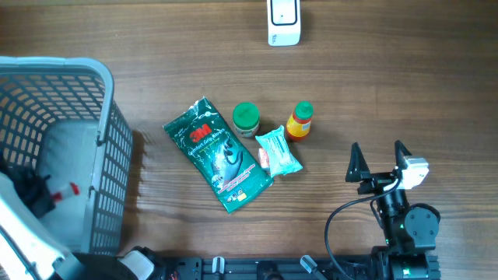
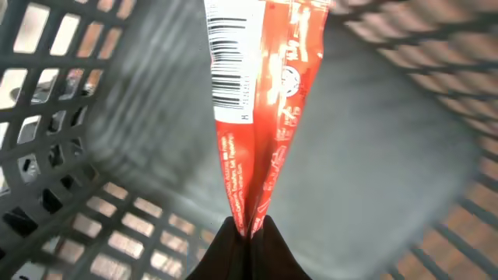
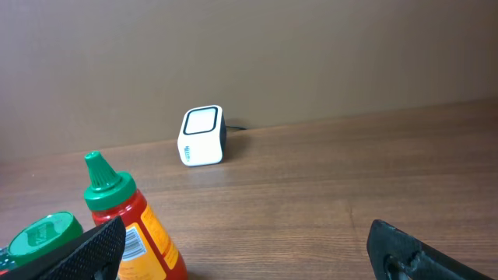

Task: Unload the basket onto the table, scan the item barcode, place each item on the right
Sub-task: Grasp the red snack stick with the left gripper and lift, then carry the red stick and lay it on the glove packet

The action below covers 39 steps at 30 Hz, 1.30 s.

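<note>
My left gripper (image 2: pixel 249 229) is down inside the grey basket (image 1: pixel 109 148) and is shut on the lower edge of a red packet (image 2: pixel 268 109). The packet stands up from the fingers, with a white barcode label (image 2: pixel 232 70) on its left side. In the overhead view only a small red bit of the packet (image 1: pixel 72 188) shows beside the black left gripper (image 1: pixel 35 194). The white scanner (image 1: pixel 283 22) stands at the table's far edge, also seen as a small white box (image 3: pixel 202 136). My right gripper (image 1: pixel 379 159) hangs open and empty at the front right.
On the table's middle lie a green 3M packet (image 1: pixel 218 154), a green-lidded jar (image 1: pixel 246 118), a red sauce bottle (image 1: pixel 299 121) and a pale teal packet (image 1: pixel 278 151). The sauce bottle (image 3: pixel 128 225) stands well beyond my right gripper's left finger. Basket walls (image 2: pixel 54 140) surround the left gripper.
</note>
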{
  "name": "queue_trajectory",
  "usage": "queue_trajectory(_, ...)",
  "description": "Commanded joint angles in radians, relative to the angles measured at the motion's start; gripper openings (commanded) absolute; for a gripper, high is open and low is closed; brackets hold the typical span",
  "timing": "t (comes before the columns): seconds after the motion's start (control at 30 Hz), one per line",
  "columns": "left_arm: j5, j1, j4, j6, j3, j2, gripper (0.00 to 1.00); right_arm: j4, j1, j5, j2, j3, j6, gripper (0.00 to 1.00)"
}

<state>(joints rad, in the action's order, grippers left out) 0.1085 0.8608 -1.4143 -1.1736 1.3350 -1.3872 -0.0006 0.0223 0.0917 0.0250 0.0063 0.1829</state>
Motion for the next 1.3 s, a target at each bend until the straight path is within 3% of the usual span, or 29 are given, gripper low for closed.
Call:
queue_trajectory(0.0,-0.119,0.005,-0.035,0.113,0.142,0.061,0.04,0.003,0.005,-0.013,-0.002,-0.001,0.011,1.00)
queue_trajectory(0.2,-0.297,0.005,-0.024,0.150,0.208,0.174,0.04,0.003,0.005,-0.013,-0.002,-0.001,0.010,1.00)
queue_trajectory(0.57,-0.444,0.005,0.129,0.150,0.210,0.426,0.04,0.003,0.005,-0.013,-0.002,-0.001,0.011,1.00)
queue_trajectory(0.87,-0.795,0.005,0.238,0.150,0.210,0.459,0.04,0.003,0.005,-0.013,-0.002,-0.001,0.011,1.00)
queue_trajectory(1.27,-1.090,0.000,0.362,0.251,0.210,0.459,0.04,0.003,0.005,-0.013,-0.002,-0.001,0.011,1.00)
